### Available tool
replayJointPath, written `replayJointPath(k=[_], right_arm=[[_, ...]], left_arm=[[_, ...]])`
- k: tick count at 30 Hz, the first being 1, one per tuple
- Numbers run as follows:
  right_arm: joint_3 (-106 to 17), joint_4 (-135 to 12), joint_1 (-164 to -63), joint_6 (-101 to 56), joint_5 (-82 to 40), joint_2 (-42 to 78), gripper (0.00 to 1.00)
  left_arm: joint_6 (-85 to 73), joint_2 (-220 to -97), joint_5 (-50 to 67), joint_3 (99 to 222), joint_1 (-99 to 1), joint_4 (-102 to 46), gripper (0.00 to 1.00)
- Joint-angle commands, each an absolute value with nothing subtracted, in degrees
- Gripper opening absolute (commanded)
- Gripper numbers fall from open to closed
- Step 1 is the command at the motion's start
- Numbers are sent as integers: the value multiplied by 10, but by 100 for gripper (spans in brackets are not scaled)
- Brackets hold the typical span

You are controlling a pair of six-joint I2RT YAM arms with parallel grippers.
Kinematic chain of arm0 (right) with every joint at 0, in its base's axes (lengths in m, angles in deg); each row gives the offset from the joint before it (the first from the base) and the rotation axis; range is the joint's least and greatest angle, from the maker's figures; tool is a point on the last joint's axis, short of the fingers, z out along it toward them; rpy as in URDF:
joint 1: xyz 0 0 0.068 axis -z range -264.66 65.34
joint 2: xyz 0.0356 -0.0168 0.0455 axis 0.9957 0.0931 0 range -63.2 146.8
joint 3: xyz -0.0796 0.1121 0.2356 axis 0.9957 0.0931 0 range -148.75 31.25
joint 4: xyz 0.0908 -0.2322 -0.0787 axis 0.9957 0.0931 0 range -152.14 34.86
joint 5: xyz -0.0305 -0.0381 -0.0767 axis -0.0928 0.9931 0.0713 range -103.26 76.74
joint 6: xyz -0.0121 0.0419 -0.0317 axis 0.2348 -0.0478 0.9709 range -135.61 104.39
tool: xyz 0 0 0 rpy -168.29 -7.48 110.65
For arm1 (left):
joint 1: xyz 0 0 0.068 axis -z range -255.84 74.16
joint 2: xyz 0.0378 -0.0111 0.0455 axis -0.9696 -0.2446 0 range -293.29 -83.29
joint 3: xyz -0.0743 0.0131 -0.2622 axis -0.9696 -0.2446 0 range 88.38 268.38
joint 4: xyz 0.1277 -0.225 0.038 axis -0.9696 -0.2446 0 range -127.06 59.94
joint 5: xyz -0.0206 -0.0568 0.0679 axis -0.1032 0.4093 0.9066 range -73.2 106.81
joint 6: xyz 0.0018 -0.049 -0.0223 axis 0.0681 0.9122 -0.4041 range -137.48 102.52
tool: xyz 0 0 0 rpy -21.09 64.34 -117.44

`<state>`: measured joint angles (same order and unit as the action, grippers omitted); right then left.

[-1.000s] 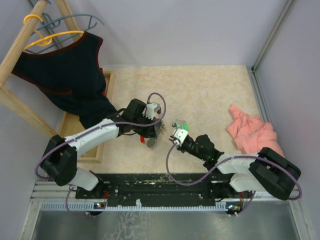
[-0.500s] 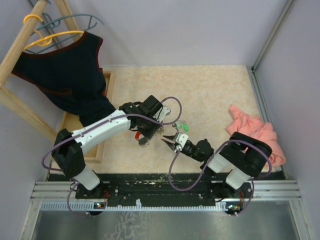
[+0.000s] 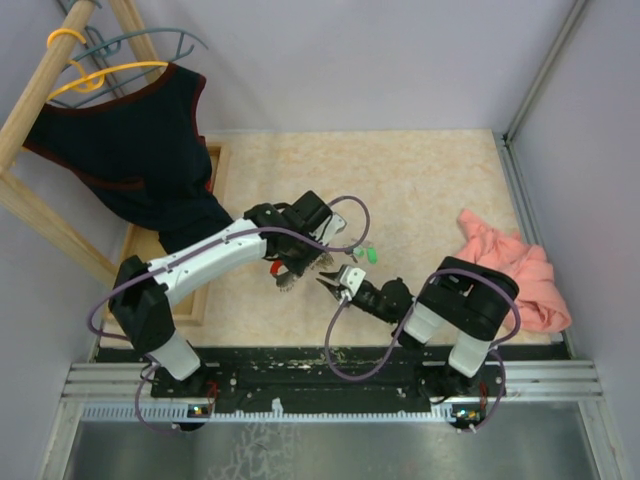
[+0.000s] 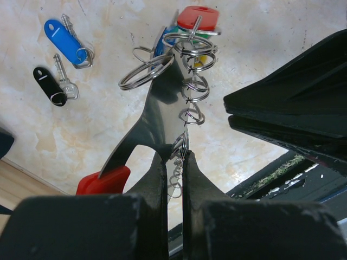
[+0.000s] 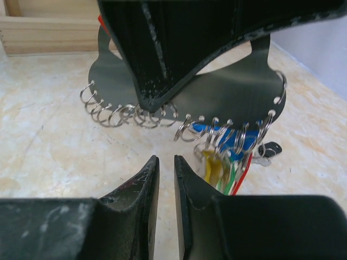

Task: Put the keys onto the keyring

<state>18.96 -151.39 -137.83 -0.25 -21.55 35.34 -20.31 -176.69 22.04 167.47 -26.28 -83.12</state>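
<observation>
Mid-job here. I'd call this the threading stage, more than half done by the look of it. My left hand (image 4: 172,157) is clamped tight on the keyring (image 4: 162,103). It grips the thin grey plate edge-on and holds it up off the bench (image 4: 244,49), with the red part showing down beside the fingers. A bunch of keys (image 5: 222,162) hangs off the rings at one end, and I can make out blue, yellow, green and red heads. The empty rings (image 5: 122,115) along the rest of that edge carry nothing.

My right hand (image 5: 165,160) sits just below the plate, pointing at it. Its fingers are a sliver apart with nothing between them, so I reckon it's between picks.

Two keys are lying on the bench, off to the side of the plate in the left wrist view. They're the blue key (image 4: 64,39) and the black key (image 4: 47,85), near each other, each with its own little ring.

Next move as I see it is to move the right hand in and close it on the keyring, then open the left. Later a key's ring has to line up with a free one on the plate, which is fiddly work on a tiny target.
</observation>
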Motion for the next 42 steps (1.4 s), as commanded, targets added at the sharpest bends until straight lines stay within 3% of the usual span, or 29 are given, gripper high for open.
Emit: replayJointPath(k=[1, 13, 42], right_arm=[[165, -1609, -1386, 5, -204, 365, 17], [150, -1609, -1387, 13, -172, 380, 14], [142, -1609, -1386, -8, -146, 371, 18]], left_arm=[[-212, -1772, 230, 1700, -254, -840, 2], [-212, -1772, 226, 1701, -244, -841, 2], [-206, -1780, 217, 1704, -234, -841, 2]])
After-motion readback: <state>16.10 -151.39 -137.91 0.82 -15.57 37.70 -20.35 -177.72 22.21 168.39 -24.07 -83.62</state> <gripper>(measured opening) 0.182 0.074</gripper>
